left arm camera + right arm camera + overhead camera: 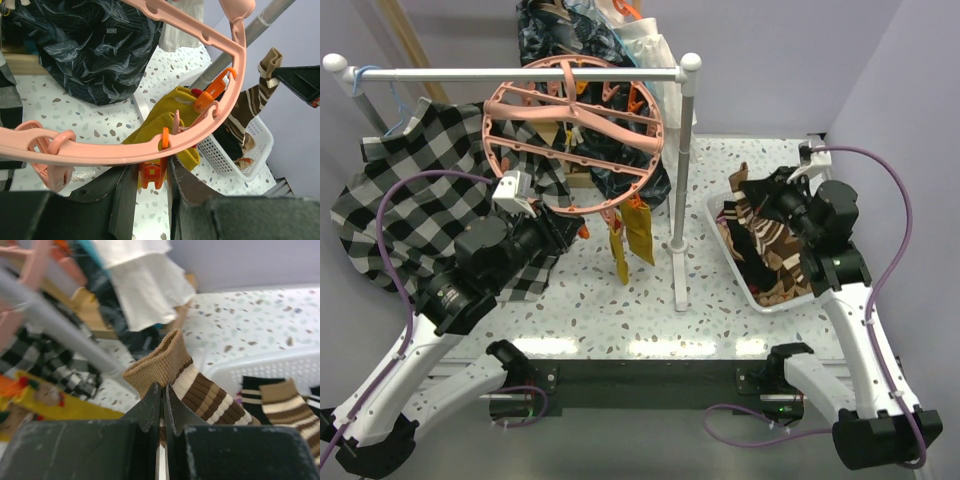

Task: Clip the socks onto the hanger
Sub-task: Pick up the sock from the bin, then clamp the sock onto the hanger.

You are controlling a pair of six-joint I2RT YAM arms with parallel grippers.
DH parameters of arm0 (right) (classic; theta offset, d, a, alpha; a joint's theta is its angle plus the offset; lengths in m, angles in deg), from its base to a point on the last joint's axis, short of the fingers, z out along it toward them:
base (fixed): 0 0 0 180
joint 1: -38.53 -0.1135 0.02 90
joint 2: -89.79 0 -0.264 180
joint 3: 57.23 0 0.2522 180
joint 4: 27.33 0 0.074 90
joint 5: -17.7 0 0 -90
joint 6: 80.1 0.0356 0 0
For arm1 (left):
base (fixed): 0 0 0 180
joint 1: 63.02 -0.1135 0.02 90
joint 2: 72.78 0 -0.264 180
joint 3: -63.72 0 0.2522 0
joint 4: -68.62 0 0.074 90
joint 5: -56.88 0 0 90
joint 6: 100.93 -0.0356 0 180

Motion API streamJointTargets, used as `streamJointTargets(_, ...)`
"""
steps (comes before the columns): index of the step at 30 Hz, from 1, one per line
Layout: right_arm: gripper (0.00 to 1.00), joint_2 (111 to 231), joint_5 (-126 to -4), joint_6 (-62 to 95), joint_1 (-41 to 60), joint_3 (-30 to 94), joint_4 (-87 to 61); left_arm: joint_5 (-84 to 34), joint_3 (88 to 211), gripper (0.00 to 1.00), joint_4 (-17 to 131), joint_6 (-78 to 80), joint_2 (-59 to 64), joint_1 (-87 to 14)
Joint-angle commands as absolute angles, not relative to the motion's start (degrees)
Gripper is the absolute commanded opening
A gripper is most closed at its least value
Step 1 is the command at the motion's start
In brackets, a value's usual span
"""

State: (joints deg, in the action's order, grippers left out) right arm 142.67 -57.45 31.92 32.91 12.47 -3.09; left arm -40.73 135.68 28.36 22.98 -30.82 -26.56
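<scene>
1. I'm seeing the hanger (575, 135) hanging off the white rail (520, 74): a salmon-pink ring with crossbars, its face tilting toward the top camera, clips dangling from the rim.
2. Two mustard socks (630, 240) are hanging off its low edge, long axis straight down, above the worktop (620, 300).
3. The left pincer (152, 172) is squeezing an orange clip (151, 175) under the rim. It's narrowed almost fully, with a finger pressing on each side.
4. The right pincer (162, 395) is fully closed and pinching the brown striped sock (195, 385) just below its cuff.
5. That sock is brown ribbed knit with cream bands and a tan cuff. The cuff is pointing up and toward the rail, with the body trailing down into the white basket (720, 225) on the right.
6. More striped socks are lying in that basket.
</scene>
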Motion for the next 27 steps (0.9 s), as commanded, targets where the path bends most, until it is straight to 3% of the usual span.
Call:
streamJointTargets(1, 0.00, 138.2, -48.8, 31.1, 28.4, 14.5, -7.1, -40.1, 138.3, 0.00, 30.1, 23.8, -30.2, -26.6)
streamJointTargets(14, 0.00, 132.0, -36.4, 34.1, 13.8, 5.1, -11.8, -39.7, 137.3, 0.00, 30.9, 24.7, -29.4, -26.5)
streamJointTargets(23, 0.00, 143.2, -49.5, 33.2, -15.3, 4.0, -20.0, -39.9, 137.2, 0.00, 30.7, 24.8, -29.2, -26.5)
streamJointTargets(27, 0.00, 151.0, -55.7, 34.2, -22.5, 5.1, -26.6, -40.1, 137.3, 0.00, 30.7, 24.9, -29.4, -26.6)
